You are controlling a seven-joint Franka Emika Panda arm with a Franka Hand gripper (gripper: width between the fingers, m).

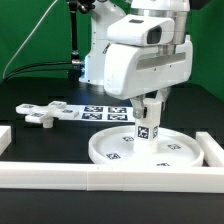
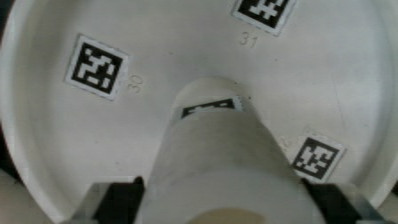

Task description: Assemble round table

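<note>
White post (image 1: 146, 128), gripped by the fingers (image 2: 121, 202), upright at the middle of the disc (image 1: 112, 152)

My fingers (image 2: 121, 200) get chopped off by the wrist view's edge, and the post (image 2: 222, 150) between them is kinda blurry. From outside, the rim of the disc (image 1: 110, 147) toward the tabletop's front edge melts into the white rail (image 1: 100, 178), and my arm (image 1: 135, 60) covers part of the marker board (image 1: 98, 112).

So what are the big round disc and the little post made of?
The disc looks like white plastic, smooth with a soft shine, and its raised rim looks moulded. The post is likely the same white plastic, smooth and plain. Both carry black-and-white square tags, probably printed stickers.
</note>
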